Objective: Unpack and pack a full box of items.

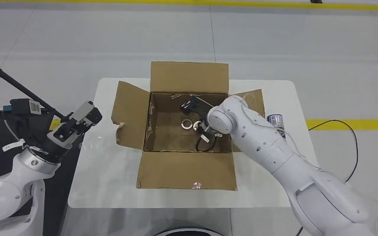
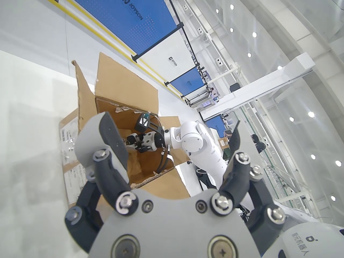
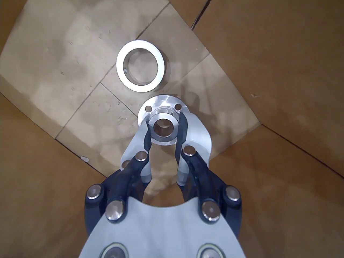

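Packing: one piece in hand

Nearest, the right gripper (image 3: 164,126) pinches the fitting (image 3: 158,103) by its raised hub. We judge the flat flange offers no purchase. Just beyond, the ring (image 3: 141,65) lies on the floor of the box (image 3: 268,54). Farther off, the left gripper (image 1: 88,113) hangs spread beside the box, clear of the work.

The box (image 1: 189,74) takes up the middle of the surface (image 1: 94,189). Its spread flaps leave bare strips along the left and right edges and at the near corners. A can (image 1: 275,120) lies by the right edge. The right arm (image 1: 260,141) crosses the box's right wall. Inside, the right gripper (image 3: 164,122) clamps a flange (image 3: 161,101), with a ring (image 3: 121,65) just beside it. The box floor is bare toward the left wall.
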Controlling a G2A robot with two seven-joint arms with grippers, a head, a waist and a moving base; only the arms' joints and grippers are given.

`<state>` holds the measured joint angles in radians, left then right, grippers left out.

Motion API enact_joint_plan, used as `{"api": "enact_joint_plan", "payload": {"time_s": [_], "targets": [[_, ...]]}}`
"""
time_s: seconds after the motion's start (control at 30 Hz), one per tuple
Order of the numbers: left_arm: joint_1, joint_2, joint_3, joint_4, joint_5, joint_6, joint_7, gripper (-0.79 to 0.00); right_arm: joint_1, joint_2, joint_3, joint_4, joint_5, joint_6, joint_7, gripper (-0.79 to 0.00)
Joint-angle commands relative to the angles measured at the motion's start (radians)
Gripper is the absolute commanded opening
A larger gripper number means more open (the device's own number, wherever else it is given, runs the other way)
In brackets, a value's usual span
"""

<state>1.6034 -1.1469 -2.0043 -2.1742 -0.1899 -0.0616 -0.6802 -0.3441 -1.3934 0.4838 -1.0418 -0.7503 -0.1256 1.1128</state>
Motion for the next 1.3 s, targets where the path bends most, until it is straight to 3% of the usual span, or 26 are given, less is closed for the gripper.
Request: {"api": "enact_joint_plan", "payload": {"time_s": [0.0, 0.13, 0.2, 0.27, 0.3, 0.4, 0.43, 0.63, 1.03, 1.27], "targets": [[0.000, 0.000, 0.000, 0.000, 0.000, 0.000, 0.000, 0.000, -0.004, 0.000, 0.003, -0.001, -0.009, 0.000, 0.003, -0.665], [0.000, 0.000, 0.000, 0.000, 0.000, 0.000, 0.000, 0.000, -0.008, -0.001, 0.013, -0.004, -0.022, -0.006, 0.015, -0.606], [0.000, 0.000, 0.000, 0.000, 0.000, 0.000, 0.000, 0.000, -0.008, 0.000, 0.019, -0.007, -0.029, -0.013, 0.026, -0.502], [0.000, 0.000, 0.000, 0.000, 0.000, 0.000, 0.000, 0.000, -0.008, 0.000, 0.025, -0.012, -0.034, -0.019, 0.036, -0.449], [0.000, 0.000, 0.000, 0.000, 0.000, 0.000, 0.000, 0.000, -0.009, 0.001, 0.029, -0.016, -0.039, -0.021, 0.040, -0.406], [0.000, 0.000, 0.000, 0.000, 0.000, 0.000, 0.000, 0.000, -0.012, 0.005, 0.042, -0.028, -0.049, -0.027, 0.052, -0.175], [0.000, 0.000, 0.000, 0.000, 0.000, 0.000, 0.000, 0.000, -0.012, 0.006, 0.048, -0.033, -0.051, -0.030, 0.058, -0.139], [0.000, 0.000, 0.000, 0.000, 0.000, 0.000, 0.000, 0.000, -0.006, 0.043, 0.155, -0.137, -0.025, -0.064, 0.130, -0.052], [0.000, 0.000, 0.000, 0.000, 0.000, 0.000, 0.000, 0.000, -0.174, 0.184, 0.592, -0.575, 0.073, -0.111, 0.378, 0.000], [0.000, 0.000, 0.000, 0.000, 0.000, 0.000, 0.000, 0.000, -0.297, 0.246, 0.843, -0.717, -0.184, -0.023, 0.380, 0.000]]}}
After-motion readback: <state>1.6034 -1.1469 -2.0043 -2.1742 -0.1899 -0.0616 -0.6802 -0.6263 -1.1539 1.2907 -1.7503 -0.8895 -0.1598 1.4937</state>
